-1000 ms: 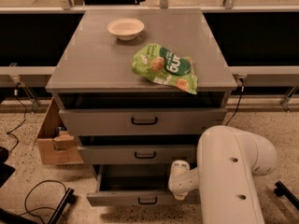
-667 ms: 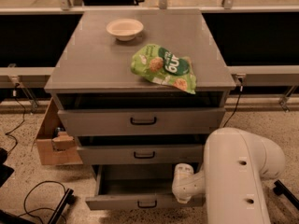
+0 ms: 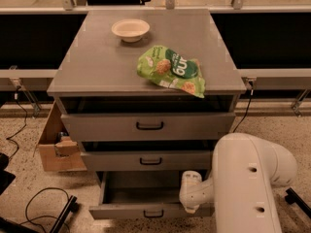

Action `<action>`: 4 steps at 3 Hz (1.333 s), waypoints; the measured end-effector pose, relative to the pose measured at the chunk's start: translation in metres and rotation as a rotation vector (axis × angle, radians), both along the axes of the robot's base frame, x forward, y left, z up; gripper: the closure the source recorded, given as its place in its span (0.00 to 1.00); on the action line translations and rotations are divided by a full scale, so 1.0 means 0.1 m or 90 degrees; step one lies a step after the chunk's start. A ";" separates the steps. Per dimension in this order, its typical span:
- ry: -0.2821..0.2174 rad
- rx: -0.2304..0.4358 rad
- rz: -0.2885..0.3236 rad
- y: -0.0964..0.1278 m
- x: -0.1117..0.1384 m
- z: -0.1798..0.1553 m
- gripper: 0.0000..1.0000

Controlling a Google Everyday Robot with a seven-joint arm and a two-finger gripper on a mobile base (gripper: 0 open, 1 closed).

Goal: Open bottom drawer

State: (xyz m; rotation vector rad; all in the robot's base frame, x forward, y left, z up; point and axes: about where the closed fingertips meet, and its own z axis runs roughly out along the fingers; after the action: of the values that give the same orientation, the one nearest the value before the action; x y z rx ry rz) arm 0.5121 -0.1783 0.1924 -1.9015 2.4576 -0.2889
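The robot's white arm (image 3: 248,183) fills the lower right, and its gripper (image 3: 190,204) is low, at the right end of the front panel of the bottom drawer (image 3: 126,211). The end of the arm covers the jaws, so I cannot tell if they are released or clenched on something.

The bottom drawer stands open, and it sticks out more than the two drawers above it. Its grey inside floor lies to the left of the jaws and a little behind them. Its small black loop handle (image 3: 153,213) is on the front panel, left of the jaws and near them.

Just above the jaws is the middle drawer (image 3: 146,160), and higher up is the top drawer (image 3: 148,125). Both show a dark gap over their fronts.

Far above the jaws, on the grey worktop (image 3: 97,57), a green snack bag (image 3: 171,71) lies near the front edge. A pale bowl (image 3: 130,29) stands further back and to the left. Well to the left of the jaws, an open cardboard box (image 3: 56,142) stands on the floor beside the cabinet.
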 end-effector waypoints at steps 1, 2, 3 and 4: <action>-0.001 0.001 0.000 -0.05 -0.10 0.03 1.00; -0.001 0.001 0.000 -0.05 -0.10 0.03 1.00; 0.000 0.001 0.000 -0.06 -0.12 0.01 0.82; 0.002 0.001 -0.001 -0.06 -0.13 0.00 0.59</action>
State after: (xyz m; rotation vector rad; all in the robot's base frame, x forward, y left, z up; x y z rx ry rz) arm 0.4993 -0.1840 0.1927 -1.9013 2.4595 -0.2840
